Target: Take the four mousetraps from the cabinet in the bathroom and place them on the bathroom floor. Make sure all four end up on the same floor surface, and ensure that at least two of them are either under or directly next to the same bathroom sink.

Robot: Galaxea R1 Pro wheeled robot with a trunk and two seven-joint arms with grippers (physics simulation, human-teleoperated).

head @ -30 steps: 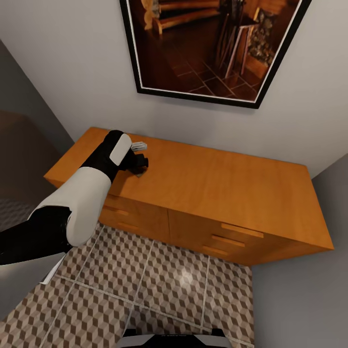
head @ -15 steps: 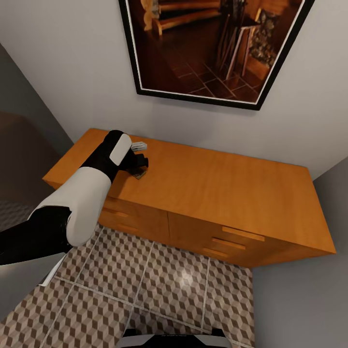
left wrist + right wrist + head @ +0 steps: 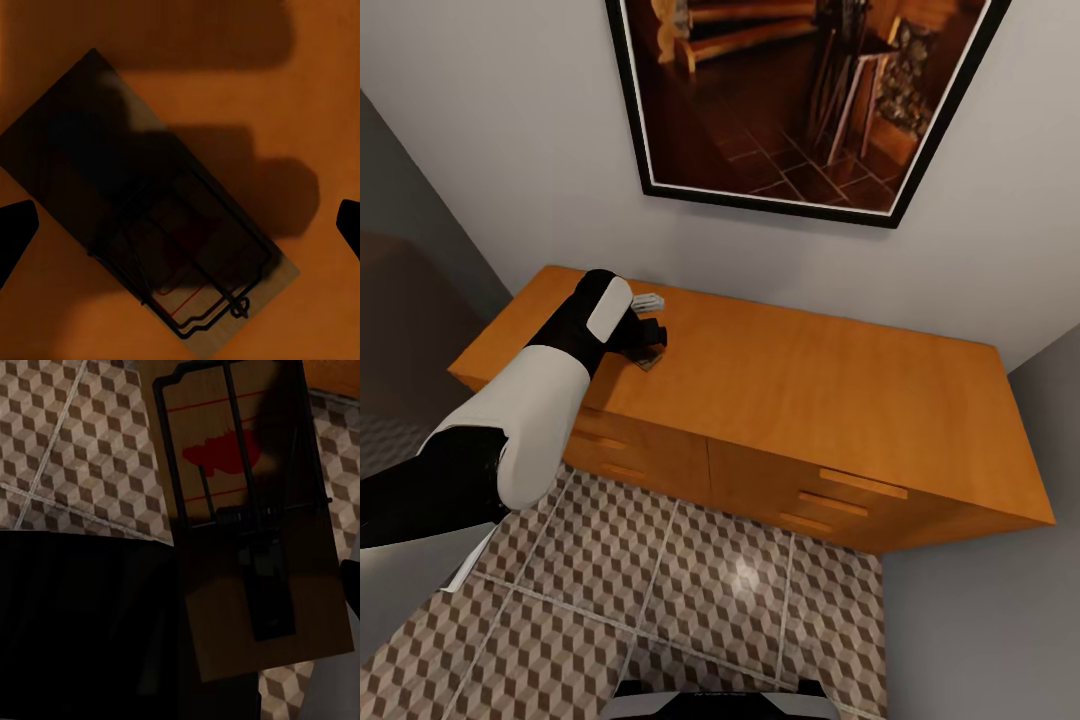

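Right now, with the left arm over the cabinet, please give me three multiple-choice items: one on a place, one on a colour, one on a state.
1. Where does the mousetrap under the left gripper lie? A on the floor tiles; B on the cabinet top; C in an open drawer.
2. What colour is the cabinet? A white; B grey; C orange-brown.
3. How is the left gripper? A open; B shut on the mousetrap; C shut on a handle.
Answers: 1 B, orange wood surrounds the mousetrap; 2 C, the head view shows it; 3 A, its fingertips stand wide apart, clear of the mousetrap.
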